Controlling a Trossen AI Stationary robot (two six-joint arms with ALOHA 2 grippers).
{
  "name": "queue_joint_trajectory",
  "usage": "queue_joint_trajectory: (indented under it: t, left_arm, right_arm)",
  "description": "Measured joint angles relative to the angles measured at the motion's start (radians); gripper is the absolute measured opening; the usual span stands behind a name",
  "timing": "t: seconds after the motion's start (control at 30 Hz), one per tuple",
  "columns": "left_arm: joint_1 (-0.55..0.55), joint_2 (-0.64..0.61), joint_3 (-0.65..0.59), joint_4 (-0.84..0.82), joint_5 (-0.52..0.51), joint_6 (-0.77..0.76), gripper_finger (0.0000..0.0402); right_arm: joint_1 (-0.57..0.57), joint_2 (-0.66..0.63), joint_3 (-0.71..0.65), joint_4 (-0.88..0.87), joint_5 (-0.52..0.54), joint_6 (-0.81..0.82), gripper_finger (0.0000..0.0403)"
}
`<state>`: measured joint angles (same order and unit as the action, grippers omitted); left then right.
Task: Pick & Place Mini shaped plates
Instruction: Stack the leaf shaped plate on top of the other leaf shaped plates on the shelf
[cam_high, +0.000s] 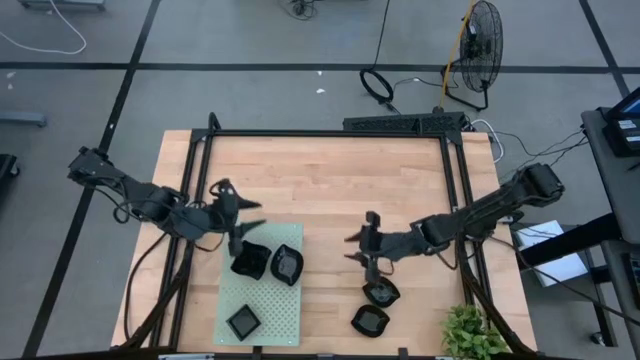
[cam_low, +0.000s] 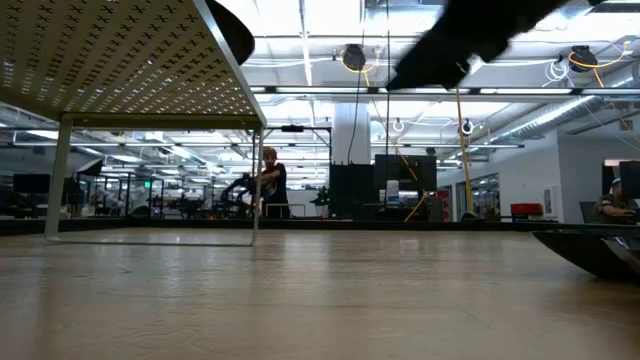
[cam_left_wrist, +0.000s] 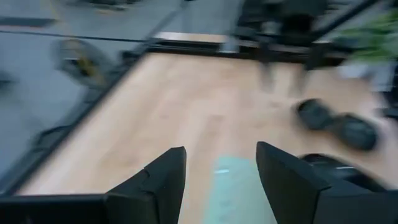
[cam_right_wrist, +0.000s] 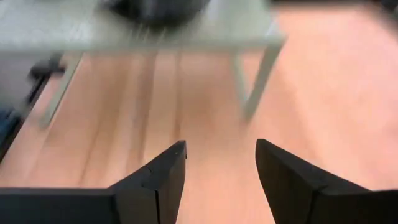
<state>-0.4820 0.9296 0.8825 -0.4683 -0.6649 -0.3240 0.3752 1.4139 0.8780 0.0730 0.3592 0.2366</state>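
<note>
Hovering left hand (cam_high: 243, 215), fingers apart, empty, just behind the green mat (cam_high: 262, 315) to drop onto its three plates (cam_high: 250, 260) | right hand (cam_high: 357, 248), fingers apart, empty, is moving, right of mat, just behind two worktop (cam_high: 330, 180) plates (cam_high: 380, 293), next pick likely.

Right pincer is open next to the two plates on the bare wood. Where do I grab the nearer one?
Take the nearer plate by its raised rim, coming straight down with the right pincer. One finger goes inside the shallow bowl, one outside. Choose the edge facing away from the second plate, which sits close beside it.
</note>
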Motion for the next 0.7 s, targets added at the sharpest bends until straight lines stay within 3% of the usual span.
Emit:
queue_joint_trajectory:
  t: [0.17,0.43,0.7]
  left_arm:
    - [0.002,-0.025,0.000,-0.046,-0.110,-0.006,0.0200]
    - [0.002,-0.025,0.000,-0.117,-0.040,0.002,0.0200]
    - [0.003,-0.019,-0.008,-0.176,-0.041,0.025,0.0200]
  right_arm:
    - [0.040,0.042,0.000,-0.143,-0.029,0.133,0.0183]
    - [0.168,0.109,0.000,-0.319,-0.076,0.461,0.0183]
    - [0.252,0.118,-0.001,-0.355,-0.020,0.563,0.0183]
